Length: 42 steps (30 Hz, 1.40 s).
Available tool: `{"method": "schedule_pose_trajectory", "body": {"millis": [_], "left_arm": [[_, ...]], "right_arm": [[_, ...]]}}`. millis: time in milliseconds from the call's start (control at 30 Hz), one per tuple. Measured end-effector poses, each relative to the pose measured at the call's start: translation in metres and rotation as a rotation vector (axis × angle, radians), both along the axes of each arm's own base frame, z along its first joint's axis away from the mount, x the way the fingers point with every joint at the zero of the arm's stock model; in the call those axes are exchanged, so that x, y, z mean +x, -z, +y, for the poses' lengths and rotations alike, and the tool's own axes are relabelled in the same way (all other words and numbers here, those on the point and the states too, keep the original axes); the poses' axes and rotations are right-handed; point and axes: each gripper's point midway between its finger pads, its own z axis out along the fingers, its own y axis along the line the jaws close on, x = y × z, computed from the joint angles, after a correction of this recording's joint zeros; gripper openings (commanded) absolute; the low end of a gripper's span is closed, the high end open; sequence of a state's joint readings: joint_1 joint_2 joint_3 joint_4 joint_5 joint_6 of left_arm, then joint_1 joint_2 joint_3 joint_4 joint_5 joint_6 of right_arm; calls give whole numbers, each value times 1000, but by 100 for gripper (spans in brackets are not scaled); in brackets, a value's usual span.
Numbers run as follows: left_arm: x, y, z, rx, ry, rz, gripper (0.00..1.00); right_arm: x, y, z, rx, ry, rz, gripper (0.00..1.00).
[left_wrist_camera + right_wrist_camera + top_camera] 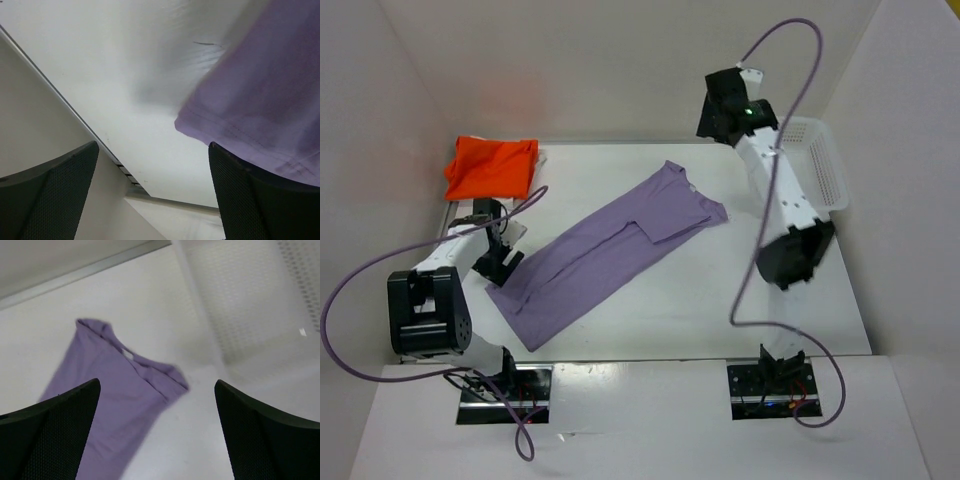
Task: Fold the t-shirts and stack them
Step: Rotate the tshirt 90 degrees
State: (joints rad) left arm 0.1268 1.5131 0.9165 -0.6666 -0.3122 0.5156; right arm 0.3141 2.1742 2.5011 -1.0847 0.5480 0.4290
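Top external view, near edge first: the left gripper [503,255] sits low over the table [660,325] on the near-left side, just beside the hem end of the lavender t-shirt [610,250]. The left wrist view shows its claw spread wide with nothing between the fingers [55,195]. The hem corner of the shirt lies flat next to the right-hand finger. Whether that finger touches the cloth cannot be told.

Middle of the table: the lavender t-shirt lies flat as a long strip folded lengthwise. It runs diagonally from the hem at near-left to the collar at far-right. One sleeve is laid over the body near the collar end. Neither claw holds the shirt.

Far side: the right gripper [725,105] is raised above the far-right part of the table, beyond the collar. The right wrist view shows its claw also spread wide and holding nothing, with the collar end of the shirt below it and apart from it. The white perforated basket [825,165] stands against the right wall, just beside that arm.

Far-left corner: the orange t-shirt [490,165] lies as a folded bundle, well apart from the lavender one.
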Motion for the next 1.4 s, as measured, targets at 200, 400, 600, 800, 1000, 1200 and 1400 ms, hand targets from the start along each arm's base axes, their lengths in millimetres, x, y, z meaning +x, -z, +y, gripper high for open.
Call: {"method": "schedule_pose_trajectory", "body": {"millis": [200, 400, 600, 800, 1000, 1200, 1400], "left_arm": [[9, -7, -1, -52, -64, -69, 100], [41, -17, -10, -136, -102, -178, 100], [34, 5, -12, -157, -124, -121, 100], [13, 15, -13, -147, -130, -75, 100], [13, 11, -11, -133, -130, -90, 100], [12, 11, -8, -117, -131, -85, 100], [11, 10, -5, -97, -128, -76, 100]], "right_arm": [[-162, -1, -1, -69, -181, 18, 98], [-176, 144, 15, 71, -148, 246, 97], [-138, 248, 7, 149, 46, 398, 95], [-103, 256, 7, 252, 105, 335, 95], [-88, 258, 7, 309, 125, 299, 90], [-71, 255, 12, 360, 128, 284, 77], [-142, 247, 4, 354, 136, 328, 75]]}}
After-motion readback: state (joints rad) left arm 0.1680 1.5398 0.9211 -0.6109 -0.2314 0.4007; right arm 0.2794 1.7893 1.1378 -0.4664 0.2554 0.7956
